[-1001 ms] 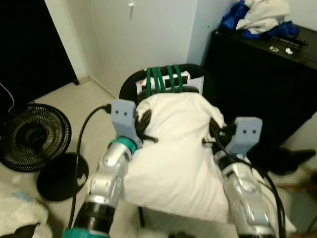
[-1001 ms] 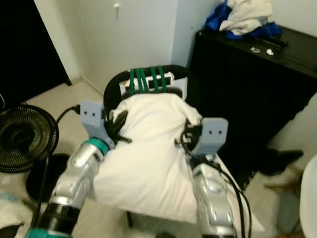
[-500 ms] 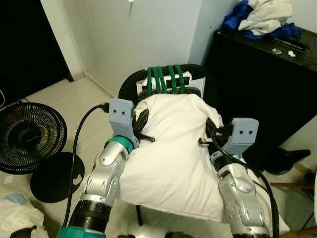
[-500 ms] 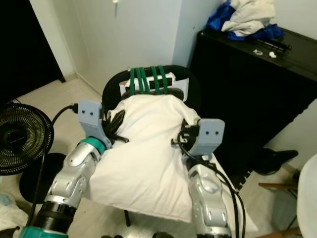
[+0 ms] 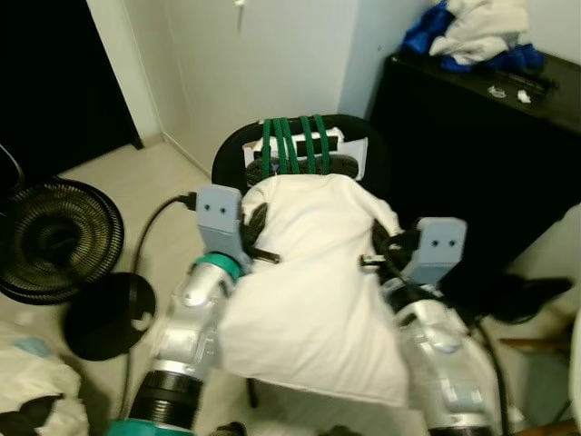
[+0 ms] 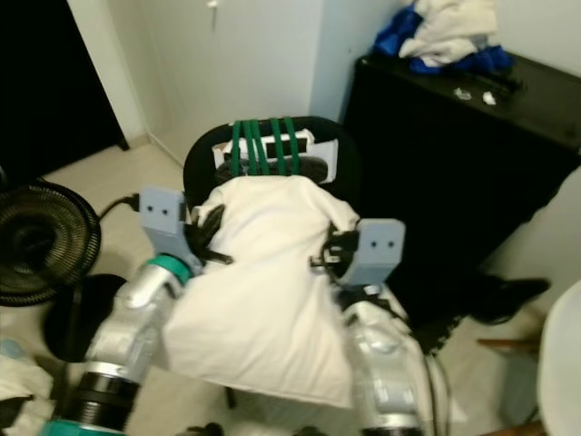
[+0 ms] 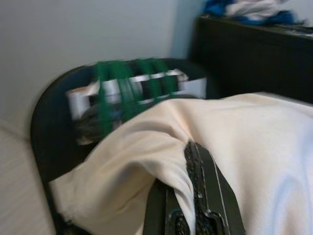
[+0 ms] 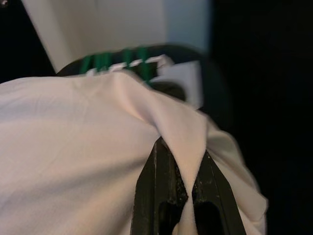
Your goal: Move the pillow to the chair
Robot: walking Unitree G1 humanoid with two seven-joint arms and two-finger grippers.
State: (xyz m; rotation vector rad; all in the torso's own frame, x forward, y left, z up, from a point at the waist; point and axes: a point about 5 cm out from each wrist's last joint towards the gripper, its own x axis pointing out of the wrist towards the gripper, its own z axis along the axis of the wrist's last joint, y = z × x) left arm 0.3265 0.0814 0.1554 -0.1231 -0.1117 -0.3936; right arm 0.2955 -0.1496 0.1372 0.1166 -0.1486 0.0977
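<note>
You see the white pillow held up between both arms, just before the black chair. The left gripper and right gripper each pinch its fabric tightly.

Two silver jointed arms, the left arm ringed with a teal band and trailing a black cable, end in blue-grey wrist blocks and the right gripper with ridged black fingers.
</note>
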